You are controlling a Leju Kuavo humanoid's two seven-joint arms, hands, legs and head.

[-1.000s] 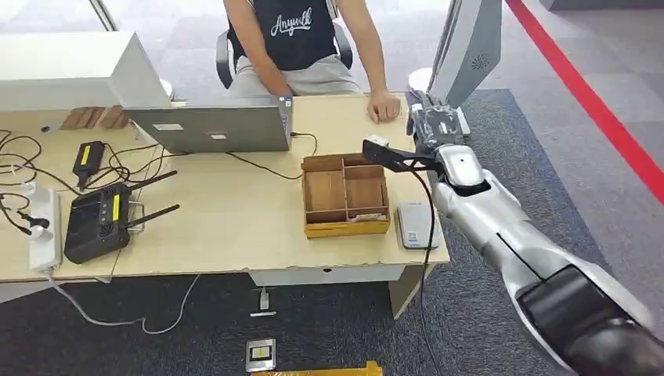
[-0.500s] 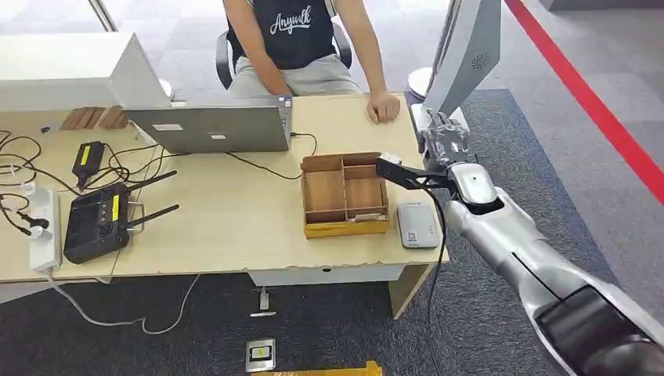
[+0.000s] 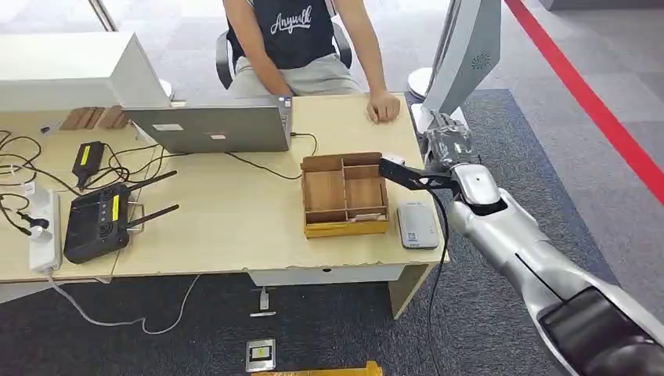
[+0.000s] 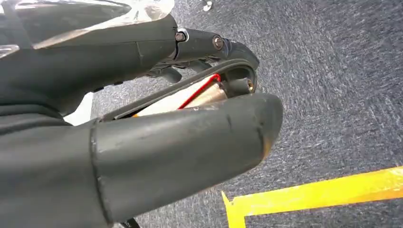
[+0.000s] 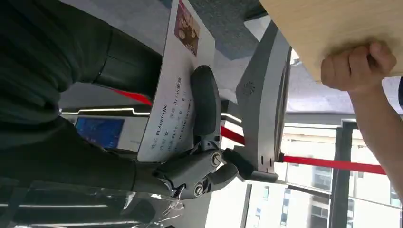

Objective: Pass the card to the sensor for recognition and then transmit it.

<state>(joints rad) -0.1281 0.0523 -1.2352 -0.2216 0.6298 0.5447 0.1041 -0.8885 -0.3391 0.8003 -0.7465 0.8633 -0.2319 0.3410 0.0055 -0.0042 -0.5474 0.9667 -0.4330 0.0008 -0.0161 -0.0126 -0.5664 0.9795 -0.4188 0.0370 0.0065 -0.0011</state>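
Could drop the card [image 5: 173, 90], pinched thinly by the right hand [image 3: 448, 145], or miss the sensor [image 3: 416, 225] lying below and inward of it.

The card [image 5: 173, 90] that the right hand [image 5: 142, 123] is holding is showing the printed word "BLACKPINK" along one edge, with smaller lines beside it too fine to read. The seated person's dark shirt [image 3: 291, 31] is bearing white script lettering, roughly "Anywll", not fully legible.
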